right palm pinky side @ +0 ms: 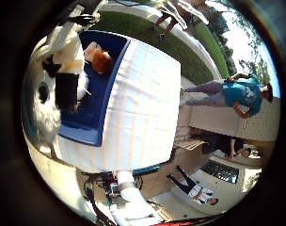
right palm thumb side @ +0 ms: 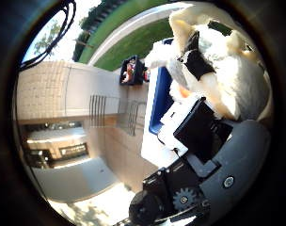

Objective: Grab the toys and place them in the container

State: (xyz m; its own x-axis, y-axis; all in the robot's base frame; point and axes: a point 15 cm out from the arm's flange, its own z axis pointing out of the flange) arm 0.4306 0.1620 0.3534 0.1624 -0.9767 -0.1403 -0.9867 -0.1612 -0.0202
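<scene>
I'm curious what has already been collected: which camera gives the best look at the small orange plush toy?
The little finger side palm view: the small orange plush toy lies in plain sight inside the blue container. The thumb side view shows only an orange sliver behind the hand.

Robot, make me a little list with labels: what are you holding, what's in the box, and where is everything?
held toy: white fluffy plush toy with black patches, close to the palm
hand: right hand, fingers curled round the plush toy
container: blue container, on the table
already inside: orange toy
table: white cloth-covered table
setting: outdoors, lawn beyond the table
</scene>
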